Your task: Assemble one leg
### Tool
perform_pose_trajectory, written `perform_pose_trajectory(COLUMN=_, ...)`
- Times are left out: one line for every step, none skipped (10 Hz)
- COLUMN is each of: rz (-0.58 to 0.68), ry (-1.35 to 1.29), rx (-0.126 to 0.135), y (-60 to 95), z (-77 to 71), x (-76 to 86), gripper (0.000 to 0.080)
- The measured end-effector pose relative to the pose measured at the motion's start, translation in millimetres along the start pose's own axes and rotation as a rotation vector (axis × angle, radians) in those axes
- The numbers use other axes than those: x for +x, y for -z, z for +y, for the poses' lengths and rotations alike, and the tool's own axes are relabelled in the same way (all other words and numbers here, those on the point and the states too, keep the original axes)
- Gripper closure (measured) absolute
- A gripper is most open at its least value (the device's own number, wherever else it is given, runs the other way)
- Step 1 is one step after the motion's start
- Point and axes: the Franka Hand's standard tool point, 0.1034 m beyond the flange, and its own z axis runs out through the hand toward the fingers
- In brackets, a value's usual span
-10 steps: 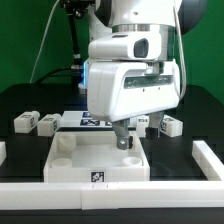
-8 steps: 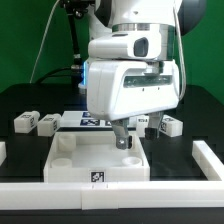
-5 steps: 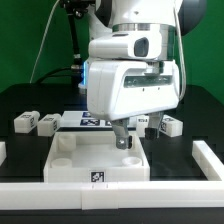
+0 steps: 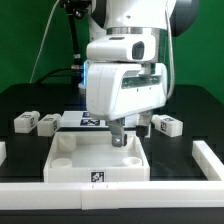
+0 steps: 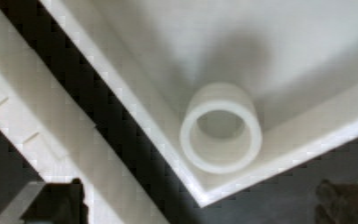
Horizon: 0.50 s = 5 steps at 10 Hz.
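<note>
No leg is held: the gripper, jaws wide apart, seems to have been moved slightly above the panel's corner hole.

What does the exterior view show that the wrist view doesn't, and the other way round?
Only the exterior view shows the small white plastic tagged legs lying on the black table, the flat white marker board behind the panel, the white rail along the front, and the robot's bulky white end effector low over the panel. Only the wrist view shows one round corner socket close up, with nothing in it. Both show the large white square panel with its raised rim.
</note>
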Motion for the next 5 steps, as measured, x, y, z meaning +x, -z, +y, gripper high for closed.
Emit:
perform_pose_trajectory(rz=-0.008, ry=0.1, rx=0.01, y=2.4, z=-3.0, x=-7.4, gripper=0.015)
perform_pose_trajectory(rz=-0.025, ry=0.161, rx=0.031, y=3.7, z=-6.9, x=-10.9, gripper=0.015)
perform_pose_trajectory(rz=-0.06, ry=0.231, rx=0.078, y=4.9, z=-12.5, x=-16.8, gripper=0.015)
perform_pose_trajectory(rz=-0.104, ry=0.249, rx=0.129, y=4.5, z=-17.1, x=-21.3, gripper=0.015)
perform_pose_trajectory(rz=-0.091, ry=0.245, rx=0.111, y=4.4, z=-13.0, x=-18.2, gripper=0.015)
